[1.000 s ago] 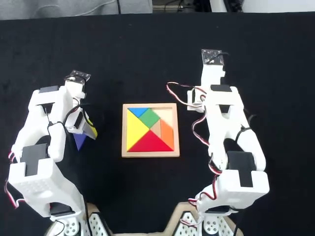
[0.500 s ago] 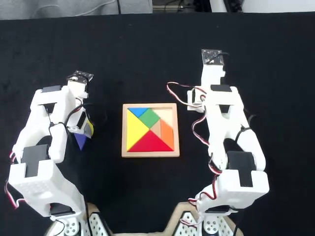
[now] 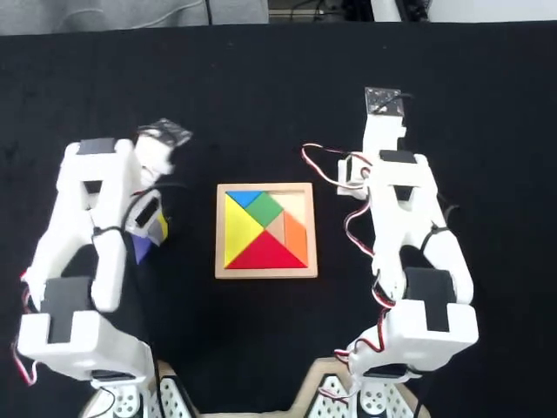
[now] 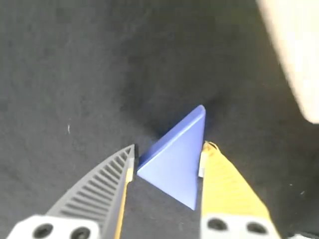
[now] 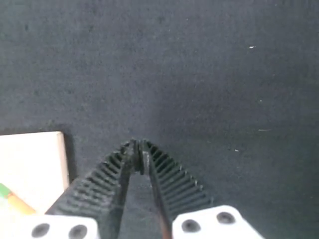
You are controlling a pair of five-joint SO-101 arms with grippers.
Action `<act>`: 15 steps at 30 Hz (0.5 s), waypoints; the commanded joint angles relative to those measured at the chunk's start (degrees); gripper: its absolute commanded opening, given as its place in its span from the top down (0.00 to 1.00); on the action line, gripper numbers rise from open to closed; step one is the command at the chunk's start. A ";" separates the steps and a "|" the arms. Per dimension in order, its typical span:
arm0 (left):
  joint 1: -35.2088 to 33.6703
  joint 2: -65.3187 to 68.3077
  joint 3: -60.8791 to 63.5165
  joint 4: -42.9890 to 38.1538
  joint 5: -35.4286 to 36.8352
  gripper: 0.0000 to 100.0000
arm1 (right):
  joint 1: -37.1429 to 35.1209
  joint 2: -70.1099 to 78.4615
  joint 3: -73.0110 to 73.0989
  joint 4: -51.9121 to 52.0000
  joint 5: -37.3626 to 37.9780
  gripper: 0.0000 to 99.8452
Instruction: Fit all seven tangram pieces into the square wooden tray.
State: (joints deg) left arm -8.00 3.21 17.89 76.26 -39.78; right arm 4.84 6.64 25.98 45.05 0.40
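Ribbed jaws against smooth blue triangle (image 4: 174, 164)

The table (image 3: 261, 87) is covered by a black cloth (image 3: 487, 104) that is spread across nearly the whole high view, its far edge running along the top of the frame. The square wooden tray (image 3: 265, 274) is laid flat on the cloth at the centre of the frame, its sides parallel to the frame edges. A blue triangle (image 3: 139, 251) is seen to the left of the tray, well apart from it; whether it rests on the cloth cannot be told.
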 commanded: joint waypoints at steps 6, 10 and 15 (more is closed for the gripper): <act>18.77 -5.54 -13.41 0.35 -17.32 0.90 | 9.85 -0.48 -4.00 -2.29 -8.88 0.99; 26.77 -4.04 -16.40 -5.01 -26.73 0.90 | 14.07 -0.40 -4.00 -3.96 -12.75 0.99; 33.36 4.75 -20.09 -9.14 -29.80 0.90 | 19.43 -0.40 -3.56 -5.54 -19.69 0.99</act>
State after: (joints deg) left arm 22.15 4.70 2.51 69.14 -68.00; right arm 21.19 6.64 25.10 41.10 -15.52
